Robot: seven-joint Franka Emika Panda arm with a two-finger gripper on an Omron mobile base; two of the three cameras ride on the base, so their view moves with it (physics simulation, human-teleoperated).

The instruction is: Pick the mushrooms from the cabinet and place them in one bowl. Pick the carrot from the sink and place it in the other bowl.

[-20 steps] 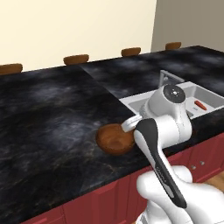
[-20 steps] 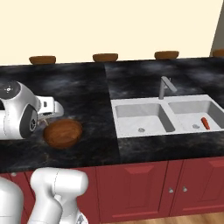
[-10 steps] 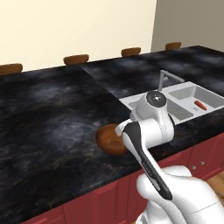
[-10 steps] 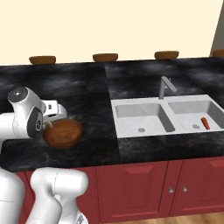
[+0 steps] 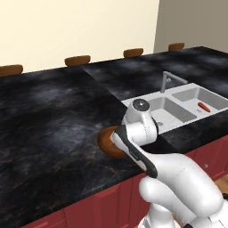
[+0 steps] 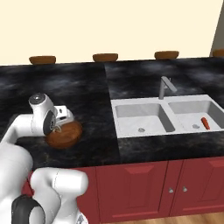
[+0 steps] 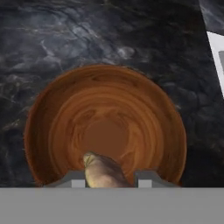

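The reddish-brown bowl [image 7: 105, 127] sits on the black counter [image 6: 87, 87], left of the sink [image 6: 168, 114] and near the counter's front edge. The gripper [image 7: 107, 178] hangs directly over the bowl's open inside, its jaws closed narrow on a tan mushroom [image 7: 101, 170] held between the fingertips [image 7: 76, 179], above the bowl floor. Against the earlier frames, the arm has folded lower and the hand now stands over the bowl. To the right, the carrot [image 6: 204, 123] lies in the sink's right basin.
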